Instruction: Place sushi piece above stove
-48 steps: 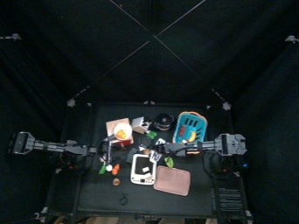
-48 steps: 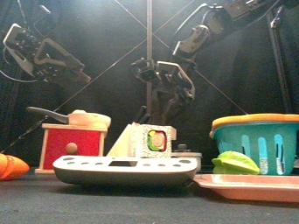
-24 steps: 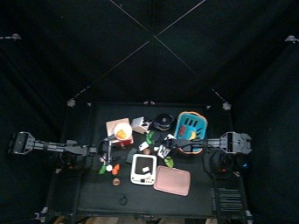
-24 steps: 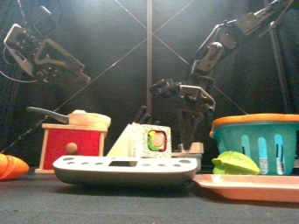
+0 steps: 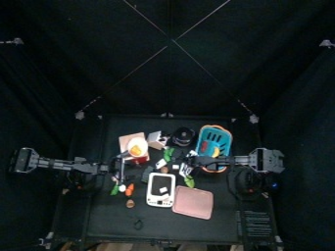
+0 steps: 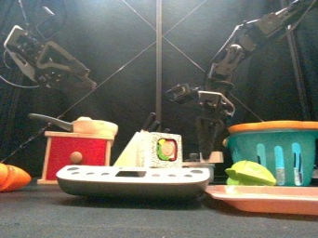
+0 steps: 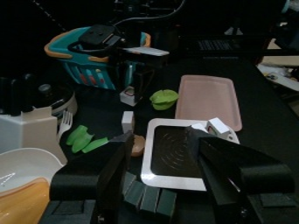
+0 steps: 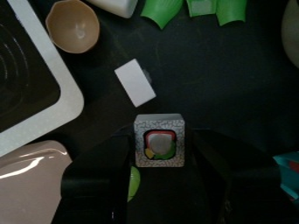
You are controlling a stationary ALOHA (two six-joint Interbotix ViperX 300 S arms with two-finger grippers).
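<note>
Looking down at your table: the stove [image 5: 160, 190] lies near the front, with the tray [image 5: 195, 203] just to its right. Behind the stove is the sushi piece [image 6: 161, 149]. The basket [image 5: 213, 143] sits at back right, the box [image 6: 77, 155] at left.

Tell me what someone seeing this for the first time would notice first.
Probably the white stove, near and large at the front of the table, with the sushi piece just behind it. Next, the teal basket on the right, with a green star-shaped toy in front of it. The right hand holds the sushi between its jaws.
</note>
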